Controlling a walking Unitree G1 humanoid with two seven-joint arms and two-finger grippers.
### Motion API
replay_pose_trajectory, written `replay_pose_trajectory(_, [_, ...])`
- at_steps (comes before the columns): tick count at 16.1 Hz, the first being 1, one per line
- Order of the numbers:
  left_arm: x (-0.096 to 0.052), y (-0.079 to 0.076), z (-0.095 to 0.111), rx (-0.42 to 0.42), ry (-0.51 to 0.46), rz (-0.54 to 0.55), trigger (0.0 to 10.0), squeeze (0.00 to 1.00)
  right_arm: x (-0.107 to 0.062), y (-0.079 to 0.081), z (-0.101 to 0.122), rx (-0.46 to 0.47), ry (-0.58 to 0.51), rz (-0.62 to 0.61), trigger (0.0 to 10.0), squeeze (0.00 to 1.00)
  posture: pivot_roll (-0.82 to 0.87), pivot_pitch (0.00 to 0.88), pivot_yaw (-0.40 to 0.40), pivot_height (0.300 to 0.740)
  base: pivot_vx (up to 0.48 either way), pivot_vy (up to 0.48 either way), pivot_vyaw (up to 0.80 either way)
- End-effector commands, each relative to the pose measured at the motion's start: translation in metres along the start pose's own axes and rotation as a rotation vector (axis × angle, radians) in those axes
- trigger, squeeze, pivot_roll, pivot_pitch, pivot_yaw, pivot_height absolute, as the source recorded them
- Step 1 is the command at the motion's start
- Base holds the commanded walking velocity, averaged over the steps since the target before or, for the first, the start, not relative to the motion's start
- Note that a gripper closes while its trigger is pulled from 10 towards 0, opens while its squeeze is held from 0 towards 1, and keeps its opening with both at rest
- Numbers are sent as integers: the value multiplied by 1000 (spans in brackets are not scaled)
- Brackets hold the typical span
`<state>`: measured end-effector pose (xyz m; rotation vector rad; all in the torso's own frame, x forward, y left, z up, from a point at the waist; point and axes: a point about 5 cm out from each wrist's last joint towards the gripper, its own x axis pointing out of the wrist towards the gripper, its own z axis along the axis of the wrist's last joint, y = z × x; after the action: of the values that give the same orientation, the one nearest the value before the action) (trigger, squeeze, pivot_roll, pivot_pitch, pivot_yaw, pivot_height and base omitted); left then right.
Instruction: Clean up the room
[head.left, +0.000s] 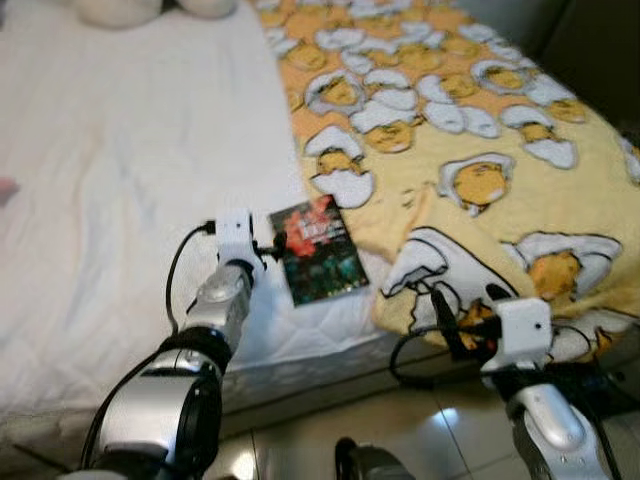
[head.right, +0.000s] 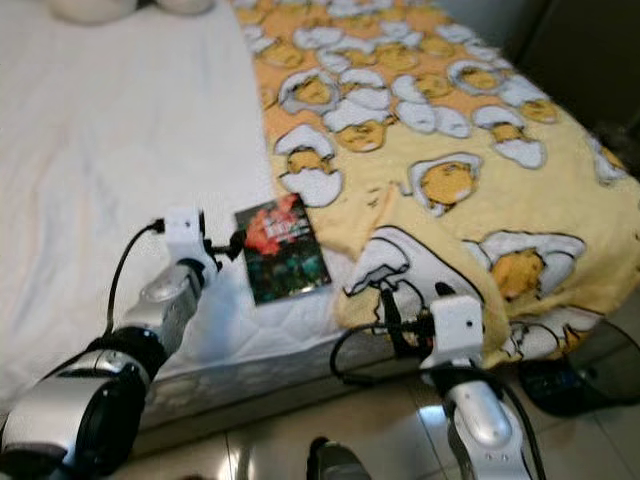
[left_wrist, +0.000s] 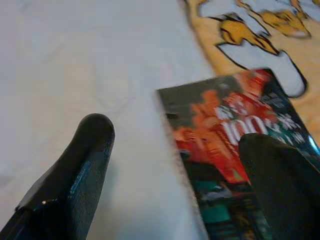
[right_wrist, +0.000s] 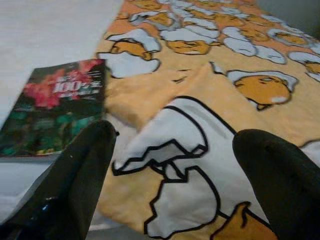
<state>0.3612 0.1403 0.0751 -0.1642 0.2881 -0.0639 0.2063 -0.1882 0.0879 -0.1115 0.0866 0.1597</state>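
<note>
A book (head.left: 318, 249) is lying near the bed's (head.left: 120, 180) front edge, just beside the yellow blanket (head.left: 470, 130). The left pincer (left_wrist: 175, 165) is hovering spread apart over the book's left edge. The right pincer (right_wrist: 170, 165), fingers apart, is hanging at the blanket's drooping corner, above the floor (head.left: 430, 430). White sheet is lying bare to the left.

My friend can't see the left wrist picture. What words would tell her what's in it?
Two open black fingers of the left gripper reach toward a dark book with red flowers on its cover, one finger over the cover. The book lies on a white bed sheet, beside a yellow cartoon-egg blanket.
</note>
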Motion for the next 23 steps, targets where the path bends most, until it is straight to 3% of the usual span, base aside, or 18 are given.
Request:
replay_pose_trajectory(1, [2,-8,-2,-67,24,-17,10000,0,-11,-7,-1,-11,29,-3,10000,0,-291,183,-73,736,0,0,0])
replay_pose_trajectory(4, [2,-22,-1,-157,3,-95,10000,0,-23,-8,-4,-12,56,-8,10000,0,-311,197,-69,736,0,0,0])
replay_pose_trajectory(6, [1,-38,-5,-85,-2,-169,10000,0,-30,-7,-4,-7,73,-24,10000,0,-327,205,-64,736,0,0,0])
replay_pose_trajectory(9, [-2,-44,-20,-82,49,-166,10000,0,-36,-7,-2,-10,86,-22,10000,0,-340,210,-65,736,0,0,0])
replay_pose_trajectory(10, [-3,-45,-23,-37,66,-153,10000,0,-37,-7,-2,-11,88,-23,10000,0,-342,211,-65,736,0,0,0])
replay_pose_trajectory(12, [-3,-44,-25,-39,76,-103,10000,0,-39,-7,-2,-11,95,-25,10000,0,-349,215,-65,736,0,0,0])
replay_pose_trajectory(15, [-4,-52,-28,-78,89,-125,10000,0,-42,-4,-3,-8,109,-24,10000,0,-365,207,-66,736,0,0,0])
replay_pose_trajectory(19, [-10,-56,-47,-60,158,-127,10000,0,-43,-12,0,-24,111,-32,10000,0,-384,181,-78,736,0,0,0])
replay_pose_trajectory(23, [-18,-49,-68,-65,242,-74,10000,0,-42,-12,0,-29,115,-16,10000,0,-375,173,-95,736,0,0,0])
